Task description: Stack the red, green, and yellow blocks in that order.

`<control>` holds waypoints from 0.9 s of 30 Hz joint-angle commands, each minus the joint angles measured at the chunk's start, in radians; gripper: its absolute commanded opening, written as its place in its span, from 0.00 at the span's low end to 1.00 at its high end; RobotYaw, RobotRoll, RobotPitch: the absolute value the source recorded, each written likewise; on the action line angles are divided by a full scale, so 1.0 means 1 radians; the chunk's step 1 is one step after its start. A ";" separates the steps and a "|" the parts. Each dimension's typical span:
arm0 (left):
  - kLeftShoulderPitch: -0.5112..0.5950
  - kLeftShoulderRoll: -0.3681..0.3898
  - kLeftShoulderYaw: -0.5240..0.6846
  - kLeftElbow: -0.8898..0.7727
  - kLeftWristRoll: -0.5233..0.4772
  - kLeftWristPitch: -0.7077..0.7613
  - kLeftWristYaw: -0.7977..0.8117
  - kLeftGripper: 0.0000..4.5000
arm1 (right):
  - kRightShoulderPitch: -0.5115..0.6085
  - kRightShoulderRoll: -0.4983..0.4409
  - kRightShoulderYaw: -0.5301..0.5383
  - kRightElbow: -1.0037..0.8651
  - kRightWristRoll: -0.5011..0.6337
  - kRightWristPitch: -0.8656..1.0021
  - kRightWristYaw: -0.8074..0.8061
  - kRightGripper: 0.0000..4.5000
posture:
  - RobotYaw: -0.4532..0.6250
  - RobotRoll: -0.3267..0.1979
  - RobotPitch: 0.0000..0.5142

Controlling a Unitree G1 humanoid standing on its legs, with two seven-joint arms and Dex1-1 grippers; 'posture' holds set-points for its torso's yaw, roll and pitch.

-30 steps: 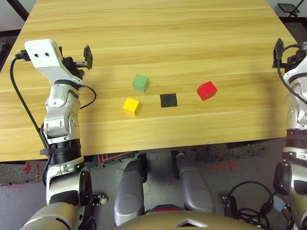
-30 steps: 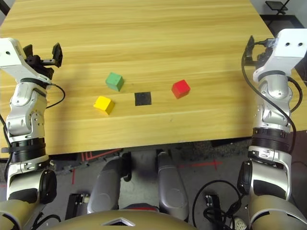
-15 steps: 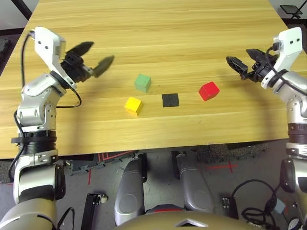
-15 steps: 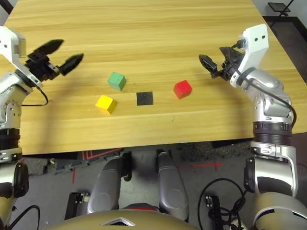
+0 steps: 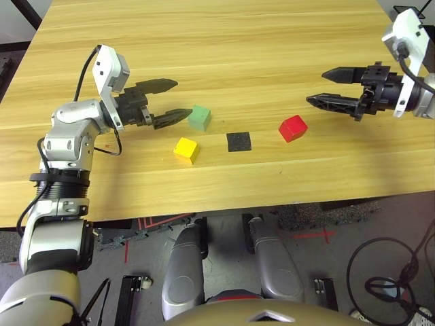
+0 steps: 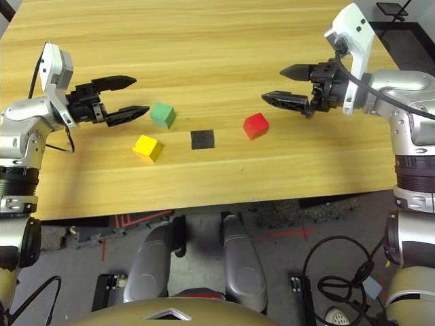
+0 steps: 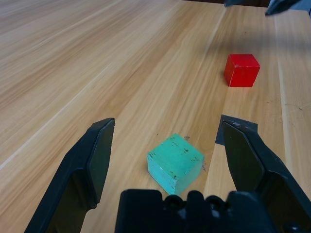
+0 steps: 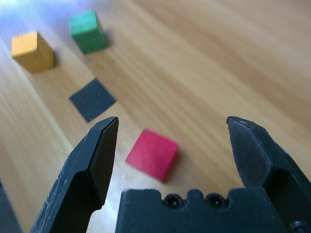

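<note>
Three small cubes lie apart on the wooden table [image 5: 224, 41]: the green block [image 5: 199, 117], the yellow block [image 5: 185, 149] in front of it, and the red block [image 5: 293, 128] to the right. My left gripper [image 5: 173, 100] is open, its tips just left of the green block [image 7: 175, 163], which lies ahead between the fingers. My right gripper [image 5: 323, 87] is open above the table, up and right of the red block [image 8: 152, 154]. Nothing is held.
A flat black square patch [image 5: 238, 141] lies between the yellow and red blocks. The table's front edge [image 5: 224, 209] runs across below the blocks, with floor and cables beyond it. Bare wood stretches behind the blocks.
Both arms swung inward over the table. The left gripper went right to the green block. The right gripper went left toward the red block. The blocks stayed put.
</note>
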 commanded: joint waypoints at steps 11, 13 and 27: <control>-0.009 -0.031 -0.014 0.024 0.020 -0.038 -0.005 0.99 | 0.093 0.129 0.025 -0.373 -0.015 0.307 -0.324 1.00 | 0.57 0.55 0.50; -0.007 -0.028 -0.015 0.018 0.015 -0.039 -0.016 0.99 | 0.107 0.136 0.014 -0.390 -0.001 0.354 -0.347 1.00 | 0.57 0.55 0.49; -0.003 -0.028 -0.033 0.014 0.022 -0.063 -0.071 0.99 | 0.201 0.145 -0.014 -0.380 -0.012 0.365 -0.433 1.00 | 0.56 0.57 0.49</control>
